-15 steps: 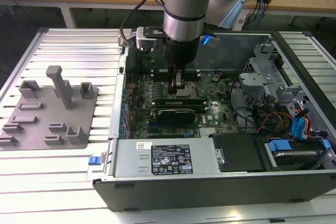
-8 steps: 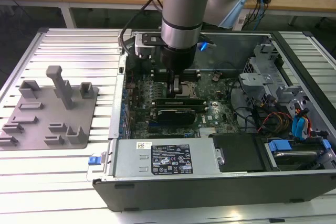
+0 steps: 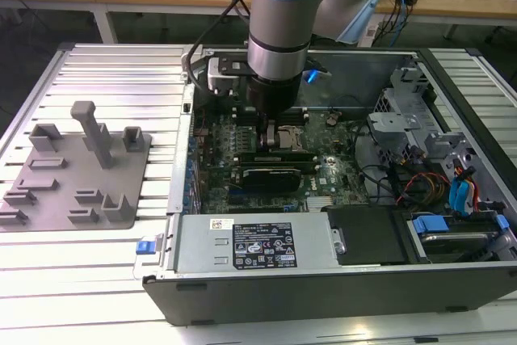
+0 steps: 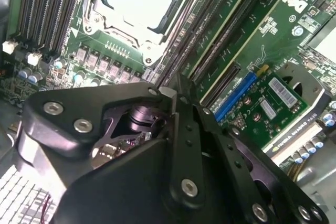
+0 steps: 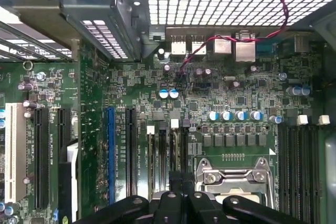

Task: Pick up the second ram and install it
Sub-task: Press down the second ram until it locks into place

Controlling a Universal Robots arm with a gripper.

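Observation:
My gripper [image 3: 266, 133] is low inside the open computer case, over the memory slots [image 5: 157, 150] beside the processor socket [image 5: 236, 182]. Its black fingers [image 4: 181, 95] stand pressed close together in both wrist views. Nothing is held between them; the second ram [image 5: 176, 153] stands in a slot with a white latch [image 5: 174, 124] at its far end. How deep it sits in the slot is hidden by the fingers. The green motherboard [image 3: 335, 175] lies flat under the arm.
A grey fixture plate [image 3: 77, 171] with upright blocks lies on the slatted table at the exterior view's left. Inside the case are a black card [image 3: 275, 174], the power supply [image 3: 258, 244], drive cages [image 3: 404, 119] and cables [image 3: 420, 183] at the exterior view's right.

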